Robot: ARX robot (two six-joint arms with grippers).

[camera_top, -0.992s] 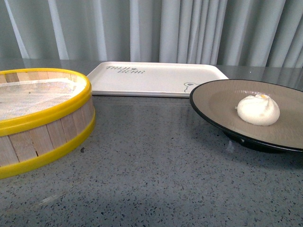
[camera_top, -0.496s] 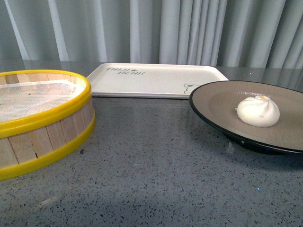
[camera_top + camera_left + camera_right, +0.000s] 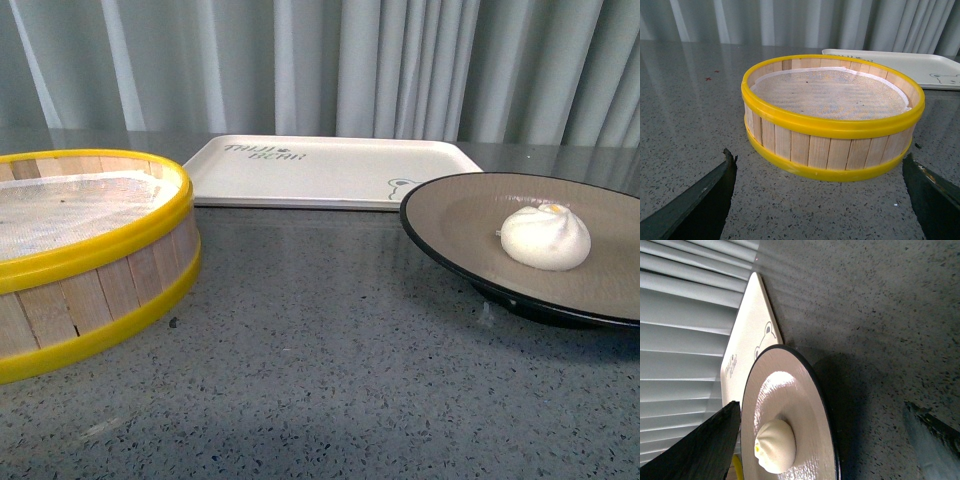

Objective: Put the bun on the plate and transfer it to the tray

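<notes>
**A count of what is in view**

The table (image 3: 330,350) holds one bun (image 3: 545,238), one plate (image 3: 460,215), one tray (image 3: 330,170) and one yellow-rimmed wooden steamer (image 3: 100,290) with one white mesh liner (image 3: 60,205). Two grippers are in view: the left gripper (image 3: 817,157) and the right gripper (image 3: 821,407).

Grey lettering (image 3: 264,151) in two lines is printed on the tray (image 3: 340,165), near its far left corner. The lower line is read as "BEAR"; the upper line is too blurred. A bear outline (image 3: 400,185) is printed at the near right corner.
</notes>
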